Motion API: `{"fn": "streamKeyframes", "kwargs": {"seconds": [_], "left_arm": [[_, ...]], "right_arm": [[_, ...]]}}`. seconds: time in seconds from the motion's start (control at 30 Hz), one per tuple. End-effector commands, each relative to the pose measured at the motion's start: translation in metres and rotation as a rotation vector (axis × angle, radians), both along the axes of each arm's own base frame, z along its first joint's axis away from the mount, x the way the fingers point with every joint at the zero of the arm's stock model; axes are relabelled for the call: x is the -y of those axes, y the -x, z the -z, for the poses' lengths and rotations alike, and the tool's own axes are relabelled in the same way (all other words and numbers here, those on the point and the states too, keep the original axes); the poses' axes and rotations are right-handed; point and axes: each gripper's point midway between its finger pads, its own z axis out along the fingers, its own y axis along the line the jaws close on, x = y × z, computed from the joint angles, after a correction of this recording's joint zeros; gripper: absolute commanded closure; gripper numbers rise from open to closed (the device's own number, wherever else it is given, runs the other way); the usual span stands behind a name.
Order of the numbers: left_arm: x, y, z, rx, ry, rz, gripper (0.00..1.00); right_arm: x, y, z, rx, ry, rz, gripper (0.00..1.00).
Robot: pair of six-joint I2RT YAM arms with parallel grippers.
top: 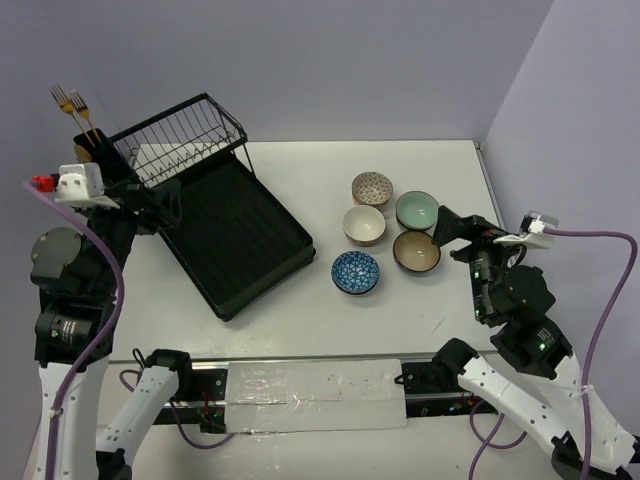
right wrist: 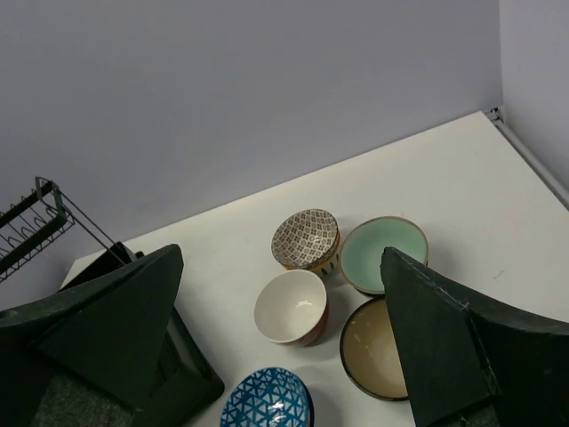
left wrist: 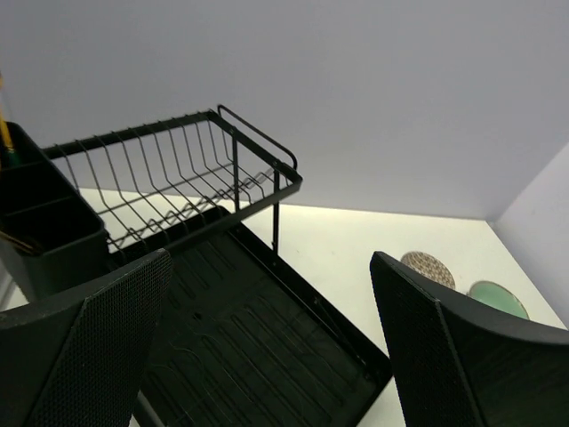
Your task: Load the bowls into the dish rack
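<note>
Clustering on the smooth white desk (top: pixel 300 310), five small round glazed bowls sit upright, to the right of the large black two-tier dish rack (top: pixel 250 240), none of them in it. Farthest back is a beige bowl with a fine dotted lattice pattern (top: pixel 372 187). Beside it sits a mint-green bowl with a brownish rim (top: pixel 417 210). In front are a cream-lined bowl with a red outside (top: pixel 364 224) and a glossy tan bowl with a dark rim (top: pixel 416 251). Nearest is a blue bowl with a white geometric pattern (top: pixel 355 272).

The rack has a ribbed black tray base (left wrist: pixel 240 338), a raised basket of thin black wire (top: pixel 178 140), and a black utensil cup (top: pixel 97 150) holding gold forks (top: pixel 70 100).

Left jaws, with mesh-textured black fingers (left wrist: pixel 98 356), stand wide and hold nothing, at the rack's left side. Right jaws, with dark angular fingers (right wrist: pixel 453 356), are likewise wide and bare, just right of the tan bowl.
</note>
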Motion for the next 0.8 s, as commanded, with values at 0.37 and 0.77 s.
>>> {"fn": "streamKeyframes", "kwargs": {"seconds": [0.37,0.77], "left_arm": [[0.040,-0.020,0.018,-0.093,0.052,0.199,0.01],[0.060,-0.039,0.045,-0.189,0.097,0.278,0.01]], "right_arm": [[-0.025,-0.020,0.077,-0.256,-0.082,0.022,0.00],[0.012,-0.038,0.196,-0.692,-0.172,0.244,0.00]]}}
